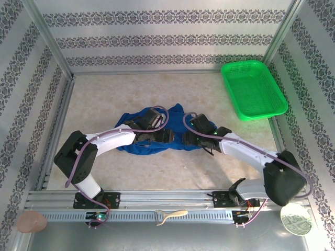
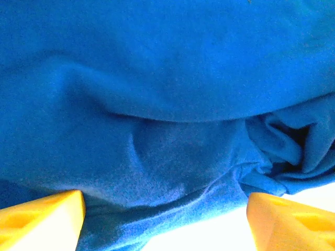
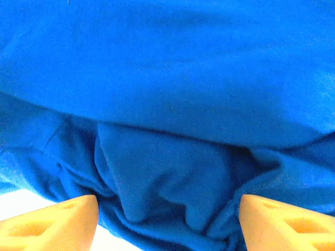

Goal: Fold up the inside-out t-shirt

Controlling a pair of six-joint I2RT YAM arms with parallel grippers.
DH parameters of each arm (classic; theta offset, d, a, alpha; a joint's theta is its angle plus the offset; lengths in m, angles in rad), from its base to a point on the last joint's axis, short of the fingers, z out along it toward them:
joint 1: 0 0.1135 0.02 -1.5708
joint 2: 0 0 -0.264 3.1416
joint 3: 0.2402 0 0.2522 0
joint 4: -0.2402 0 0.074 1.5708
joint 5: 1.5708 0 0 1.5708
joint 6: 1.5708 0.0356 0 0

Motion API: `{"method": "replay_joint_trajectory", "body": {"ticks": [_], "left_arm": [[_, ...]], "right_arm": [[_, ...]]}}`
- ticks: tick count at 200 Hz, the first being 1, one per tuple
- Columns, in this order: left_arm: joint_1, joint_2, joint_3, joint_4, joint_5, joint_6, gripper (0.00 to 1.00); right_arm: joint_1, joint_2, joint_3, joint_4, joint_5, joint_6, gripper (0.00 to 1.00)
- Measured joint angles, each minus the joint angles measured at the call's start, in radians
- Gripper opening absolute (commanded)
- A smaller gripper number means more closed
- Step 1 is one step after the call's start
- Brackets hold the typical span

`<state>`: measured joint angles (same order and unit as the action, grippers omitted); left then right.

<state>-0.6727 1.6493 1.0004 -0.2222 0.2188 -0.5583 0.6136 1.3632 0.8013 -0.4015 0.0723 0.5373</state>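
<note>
The inside-out t-shirt (image 1: 175,111) lies as a crumpled royal blue heap in the middle of the table. Both arms reach in over its near side. My left gripper (image 1: 163,137) hovers low over the heap's left half. In the left wrist view its yellow fingers (image 2: 47,219) stand wide apart, open, with wrinkled t-shirt (image 2: 167,104) cloth and a hem edge between them. My right gripper (image 1: 189,139) faces it from the right. It is open too, its orange fingers (image 3: 57,222) straddling bunched folds of the t-shirt (image 3: 167,172). Neither pinches cloth.
A green mesh basket (image 1: 254,89) stands at the back right against the wall. Patterned walls close the table on three sides. A metal rail (image 1: 157,201) runs along the near edge, with a cream tool (image 1: 170,215), a pink lump (image 1: 31,222) and a round disc (image 1: 296,219) in front.
</note>
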Motion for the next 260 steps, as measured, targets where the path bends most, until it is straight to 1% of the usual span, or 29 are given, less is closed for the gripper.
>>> {"method": "replay_joint_trajectory", "body": {"ticks": [17,25,38,46,51,71,84,91,109,125,140,156,173,186,199,226,245,260], "left_arm": [[0.002,0.006,-0.007,0.011,-0.011,0.000,0.81],[0.006,0.013,-0.011,0.019,-0.012,0.000,0.81],[0.015,0.025,-0.021,0.035,-0.011,0.000,0.81],[0.026,0.034,-0.030,0.043,-0.012,0.000,0.81],[0.033,0.038,-0.036,0.048,-0.011,0.000,0.81],[0.068,0.056,-0.051,0.052,-0.010,0.000,0.81],[0.093,0.062,-0.059,0.057,-0.007,0.001,0.80],[0.106,0.062,-0.062,0.060,-0.006,0.004,0.80],[0.137,0.062,-0.069,0.078,-0.002,0.011,0.80],[0.161,0.062,-0.077,0.093,0.009,0.020,0.80],[0.178,0.062,-0.079,0.109,0.017,0.029,0.80],[0.193,0.062,-0.080,0.109,0.016,0.039,0.80],[0.211,0.061,-0.081,0.103,0.020,0.055,0.81],[0.217,0.045,-0.081,0.087,0.022,0.066,0.81],[0.217,-0.002,-0.081,0.057,0.029,0.076,0.81],[0.202,-0.195,-0.081,0.036,0.047,0.080,0.82],[0.137,-0.320,-0.072,0.039,0.038,0.088,0.83],[0.068,-0.343,-0.056,0.052,0.026,0.106,0.83]], "right_arm": [[0.000,0.074,0.048,0.017,0.011,-0.013,0.57],[0.000,0.108,0.068,0.025,0.014,-0.022,0.49],[-0.001,0.156,0.089,0.040,0.017,-0.035,0.24],[-0.003,0.176,0.093,0.045,0.016,-0.047,0.11],[-0.006,0.183,0.093,0.047,0.012,-0.047,0.00],[-0.039,0.182,0.093,0.044,-0.027,-0.060,0.00],[-0.072,0.147,0.092,0.043,-0.067,-0.063,0.00],[-0.092,0.114,0.092,0.045,-0.095,-0.062,0.00],[-0.153,-0.018,0.092,0.074,-0.212,-0.043,0.00],[-0.202,-0.139,0.092,0.156,-0.353,-0.011,0.00],[-0.229,-0.211,0.088,0.259,-0.487,0.042,0.00],[-0.246,-0.244,0.067,0.397,-0.612,0.106,0.00],[-0.259,-0.247,0.038,0.515,-0.700,0.161,0.00],[-0.265,-0.241,0.014,0.569,-0.738,0.190,0.00],[-0.272,-0.237,-0.018,0.610,-0.755,0.214,0.00],[-0.296,-0.232,-0.068,0.646,-0.760,0.252,0.00],[-0.298,-0.232,-0.082,0.658,-0.761,0.270,0.00],[-0.298,-0.232,-0.087,0.666,-0.763,0.275,0.00]]}}
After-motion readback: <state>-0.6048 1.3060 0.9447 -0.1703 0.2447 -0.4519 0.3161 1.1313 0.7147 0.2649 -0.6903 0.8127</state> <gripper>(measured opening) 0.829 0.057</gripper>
